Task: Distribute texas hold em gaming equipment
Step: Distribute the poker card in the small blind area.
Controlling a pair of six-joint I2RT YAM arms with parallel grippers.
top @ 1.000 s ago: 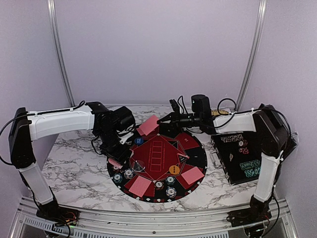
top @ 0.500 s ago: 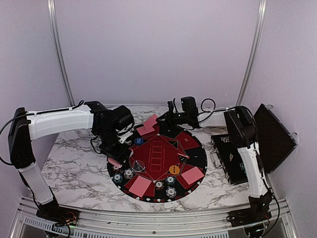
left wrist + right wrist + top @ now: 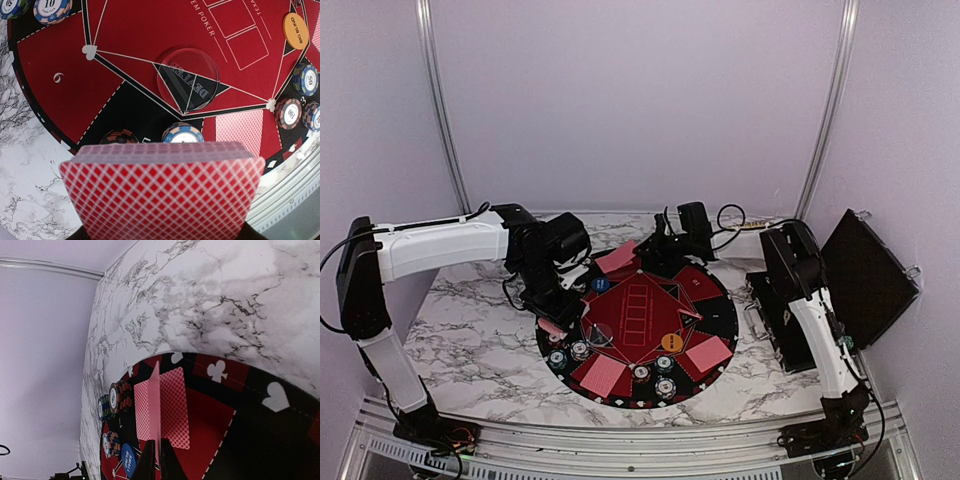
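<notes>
Pink-red card pinched edge-on between right hand tips, closed on it — upright over flat cards at mat far edge. Left hand clamped on deck — chip stacks just beyond.

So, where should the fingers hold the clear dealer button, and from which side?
Probably from straight above, pinching its rim at two opposite points. The clear dealer button lies flat on the mat, a low round disc standing free, so only its edge offers a hold.
</notes>
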